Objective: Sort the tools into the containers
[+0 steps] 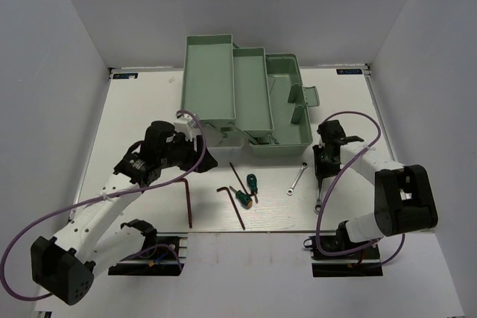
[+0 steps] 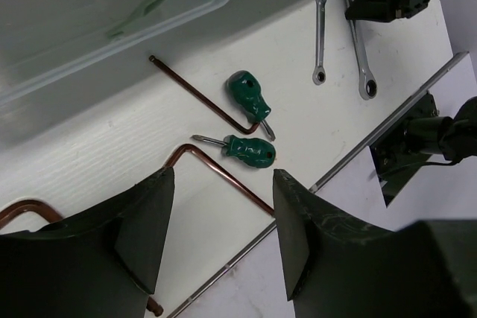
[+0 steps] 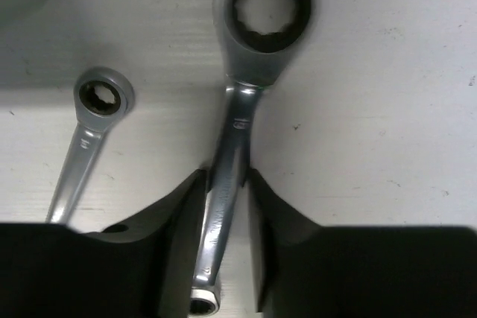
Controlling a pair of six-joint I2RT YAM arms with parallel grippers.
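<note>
R gripper (image 3: 226, 191) pinches big wrench (image 3: 240, 117) by shank, wrench flat on table (image 1: 149, 109), near-right of trays (image 1: 211, 80), small wrench (image 3: 86, 147) just left. Lift straight up, grip firm so heavy end doesn't swing; clear tray wall before lowering. L gripper (image 2: 223, 184) part open, empty.

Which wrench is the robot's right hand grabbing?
Start at the pale-green toolbox at the back of the table, then look in front of its right end for two silver ratchet wrenches. It is the bigger wrench, between the right hand's fingers; the smaller wrench lies free beside it.
</note>
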